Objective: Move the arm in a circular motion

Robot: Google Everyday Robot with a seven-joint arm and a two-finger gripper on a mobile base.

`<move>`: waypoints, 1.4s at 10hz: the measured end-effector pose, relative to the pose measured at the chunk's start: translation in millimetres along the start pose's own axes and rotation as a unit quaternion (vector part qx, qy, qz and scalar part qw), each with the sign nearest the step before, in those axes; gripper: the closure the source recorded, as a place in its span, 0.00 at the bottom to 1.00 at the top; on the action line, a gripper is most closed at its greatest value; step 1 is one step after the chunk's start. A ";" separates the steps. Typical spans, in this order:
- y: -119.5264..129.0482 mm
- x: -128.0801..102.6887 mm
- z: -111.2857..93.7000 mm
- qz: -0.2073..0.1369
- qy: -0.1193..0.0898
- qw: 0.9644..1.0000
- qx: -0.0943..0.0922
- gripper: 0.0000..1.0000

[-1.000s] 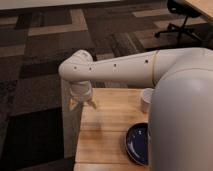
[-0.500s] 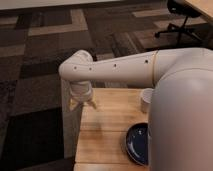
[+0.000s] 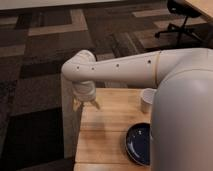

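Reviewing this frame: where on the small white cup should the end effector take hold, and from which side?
Take the white cup by its rim and upper wall, from above. It stands upright with its mouth open, and the arm covers its right side. The end effector hangs open over the table's left edge, apart from the cup.

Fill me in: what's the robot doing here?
The robot is only moving its arm and is not handling any object. The arm stretches across to the left, bends at the elbow and points its gripper down by the far left corner of a small wooden table. The gripper is open and holds nothing. A white cup and a dark blue plate sit on the table's right side, apart from the gripper.
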 end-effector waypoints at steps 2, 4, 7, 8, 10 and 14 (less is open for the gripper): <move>-15.3 -17.9 1.0 -0.005 -0.007 1.000 -0.004 0.35; -30.7 -36.0 0.2 -0.016 -0.013 1.000 0.000 0.35; -64.0 -72.8 -1.2 -0.032 -0.024 0.999 0.004 0.35; -78.2 -85.1 -4.4 -0.038 -0.029 0.999 0.008 0.35; -112.5 -103.9 -7.3 -0.044 -0.032 0.998 0.017 0.35; -203.3 -134.6 -22.5 -0.036 -0.064 0.996 0.055 0.35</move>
